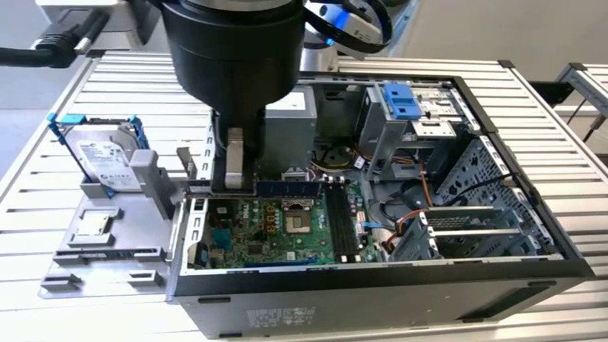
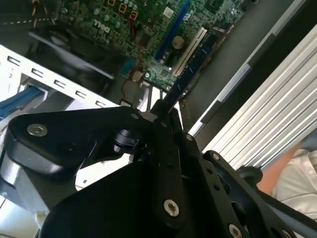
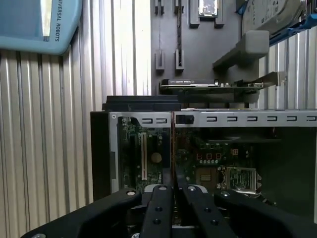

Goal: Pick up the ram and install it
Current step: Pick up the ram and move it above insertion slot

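Claw is clenched on one end of the ram; both wrist views confirm the grip. Ram is held over the far edge of the motherboard, inside the open computer case on the worktop. Its long axis runs from the claw toward the exterior view's right. Black memory slots lie on that same side, near the stick's free end, and run crosswise to it. Judgement: ram lifted, not yet seated.
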`<state>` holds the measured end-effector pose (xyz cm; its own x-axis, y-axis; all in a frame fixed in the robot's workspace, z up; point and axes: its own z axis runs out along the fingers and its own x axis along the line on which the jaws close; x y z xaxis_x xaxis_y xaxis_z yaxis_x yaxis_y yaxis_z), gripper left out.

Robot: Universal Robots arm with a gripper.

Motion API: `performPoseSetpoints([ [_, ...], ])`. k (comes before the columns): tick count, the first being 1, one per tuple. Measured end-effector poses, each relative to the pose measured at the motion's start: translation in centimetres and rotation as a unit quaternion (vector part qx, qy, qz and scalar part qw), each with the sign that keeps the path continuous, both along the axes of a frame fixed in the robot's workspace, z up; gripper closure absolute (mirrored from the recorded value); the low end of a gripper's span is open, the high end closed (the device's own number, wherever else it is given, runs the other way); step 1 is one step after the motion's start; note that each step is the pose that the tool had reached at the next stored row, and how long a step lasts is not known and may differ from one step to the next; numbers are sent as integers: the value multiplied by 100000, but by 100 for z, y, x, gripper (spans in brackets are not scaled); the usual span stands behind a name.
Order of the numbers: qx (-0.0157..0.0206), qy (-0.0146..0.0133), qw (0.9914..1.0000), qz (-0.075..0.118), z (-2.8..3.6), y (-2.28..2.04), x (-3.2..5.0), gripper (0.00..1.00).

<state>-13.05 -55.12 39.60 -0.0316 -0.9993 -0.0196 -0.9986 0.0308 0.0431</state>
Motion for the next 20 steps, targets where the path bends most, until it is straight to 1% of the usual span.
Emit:
performPoseSetpoints([
  [13,0,114,100000,-1,0,0,593,100],
  [16,1,144,100000,2,0,0,737,100],
  [17,-2,159,100000,-2,0,0,817,100],
  [18,2,168,100000,1,0,0,872,100],
  [20,1,187,100000,0,0,0,963,100],
])
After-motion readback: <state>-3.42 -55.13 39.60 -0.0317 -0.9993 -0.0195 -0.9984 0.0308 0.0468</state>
